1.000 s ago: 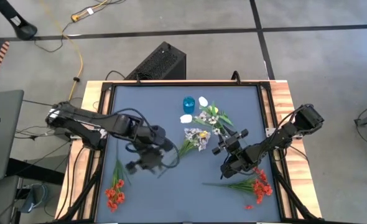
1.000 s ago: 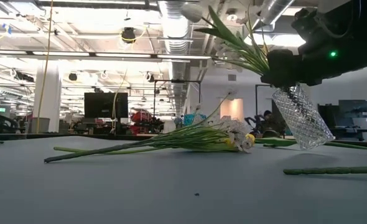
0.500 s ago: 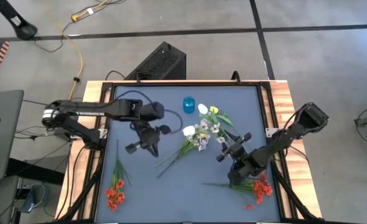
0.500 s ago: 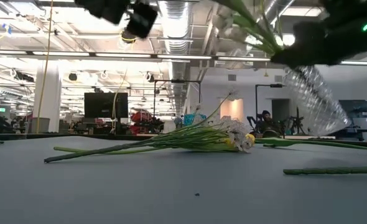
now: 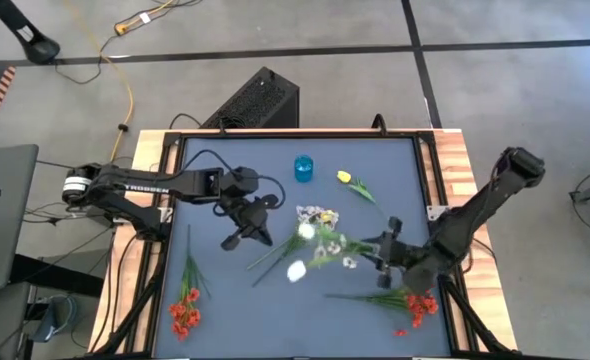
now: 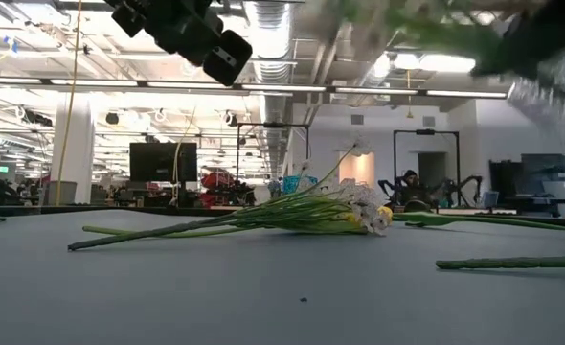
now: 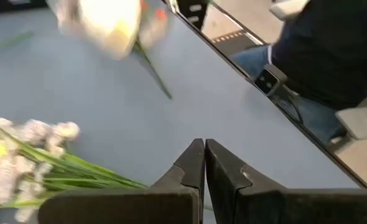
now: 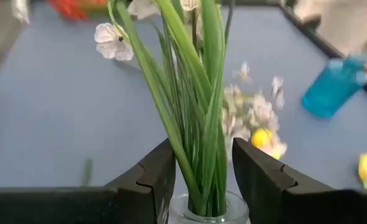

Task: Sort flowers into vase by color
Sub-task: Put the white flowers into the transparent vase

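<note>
Vase [image 8: 202, 213] in R end effector [image 8: 203, 171], mid-table.

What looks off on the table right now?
The right gripper holds a glass vase of white flowers swung out sideways over the mat, not upright. One yellow tulip lies alone near the blue vase. The left gripper is shut and empty.

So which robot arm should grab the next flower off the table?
Probably the left. Its hand is shut and empty, just beside the loose bunch on the table. The right hand is busy holding the vase with stems in it.
</note>
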You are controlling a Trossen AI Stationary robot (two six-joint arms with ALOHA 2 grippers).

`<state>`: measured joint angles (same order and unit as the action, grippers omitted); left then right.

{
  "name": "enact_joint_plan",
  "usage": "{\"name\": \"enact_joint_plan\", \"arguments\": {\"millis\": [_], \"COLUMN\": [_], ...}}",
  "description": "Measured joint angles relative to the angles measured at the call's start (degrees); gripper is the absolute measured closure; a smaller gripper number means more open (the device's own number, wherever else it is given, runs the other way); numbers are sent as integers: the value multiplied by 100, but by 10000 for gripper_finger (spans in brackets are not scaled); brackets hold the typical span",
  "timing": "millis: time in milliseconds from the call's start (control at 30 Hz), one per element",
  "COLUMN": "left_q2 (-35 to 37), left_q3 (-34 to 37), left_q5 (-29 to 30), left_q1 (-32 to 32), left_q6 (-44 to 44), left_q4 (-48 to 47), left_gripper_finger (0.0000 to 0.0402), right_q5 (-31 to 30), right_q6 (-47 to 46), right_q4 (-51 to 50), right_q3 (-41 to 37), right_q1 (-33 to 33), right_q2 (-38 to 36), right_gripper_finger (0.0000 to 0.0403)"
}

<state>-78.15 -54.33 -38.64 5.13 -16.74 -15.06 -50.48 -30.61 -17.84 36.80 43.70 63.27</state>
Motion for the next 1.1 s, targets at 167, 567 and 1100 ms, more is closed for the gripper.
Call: {"name": "enact_joint_plan", "arguments": {"millis": [167, 567, 1100], "left_q2": [0, -175, -1800], "left_q3": [0, -7, -2], "left_q5": [20, 81, 1075], "left_q1": [-168, -361, -621], "left_q6": [-169, -380, 567], "left_q4": [-105, 839, 3785], "left_gripper_finger": [401, 401, 402], "right_q5": [-245, 2535, 3711], "right_q6": [846, 3578, 3667], "right_q4": [1585, 8188, 10209], "right_q3": [-954, -3431, -3340], "right_q1": [19, -1363, -2565], "right_q2": [-1084, -1291, 1221], "right_gripper_finger": [230, 230, 230]}}
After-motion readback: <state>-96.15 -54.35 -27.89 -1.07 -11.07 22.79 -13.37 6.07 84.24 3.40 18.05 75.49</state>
